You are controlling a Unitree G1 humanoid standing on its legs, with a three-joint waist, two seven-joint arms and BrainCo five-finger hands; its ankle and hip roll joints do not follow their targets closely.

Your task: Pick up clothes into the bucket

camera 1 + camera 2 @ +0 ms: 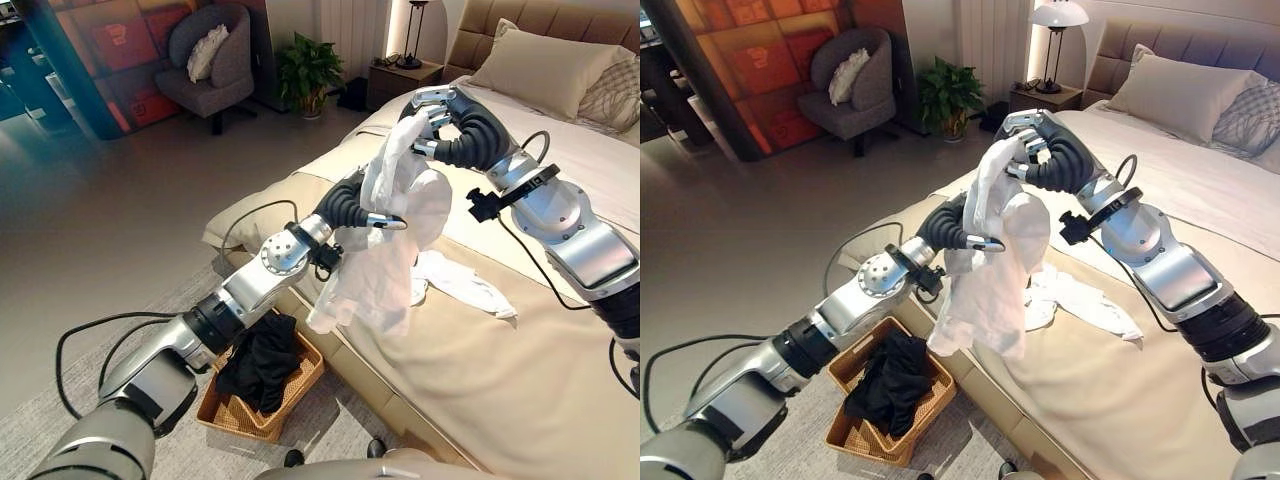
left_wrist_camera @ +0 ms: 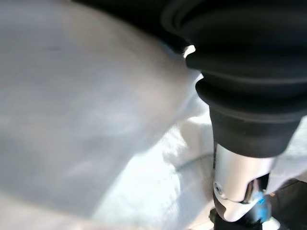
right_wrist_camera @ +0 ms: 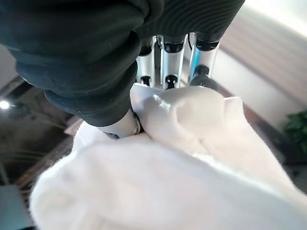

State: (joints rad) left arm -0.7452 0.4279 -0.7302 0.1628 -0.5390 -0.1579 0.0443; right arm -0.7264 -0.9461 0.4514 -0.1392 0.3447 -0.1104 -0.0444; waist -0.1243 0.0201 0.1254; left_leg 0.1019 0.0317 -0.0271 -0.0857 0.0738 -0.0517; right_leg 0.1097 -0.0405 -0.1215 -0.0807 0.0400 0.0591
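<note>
— Where's the white garment [image 1: 395,245]?

— Lifted above the edge of the bed [image 1: 520,370], hanging in folds. The right hand [image 1: 428,118] pinches its top, fingers curled into the cloth. The left hand [image 1: 370,215] is at its middle with a finger lying across the fabric; whether it really grips, I cannot tell.

— Anything else left on the bed?

— A second white piece [image 1: 462,282] lies crumpled on the cover, just beside the hanging one.

— And the basket?

— The wicker basket [image 1: 235,415] stands on the floor beside the bed, below the left arm, with dark clothes [image 1: 262,362] in it.
</note>
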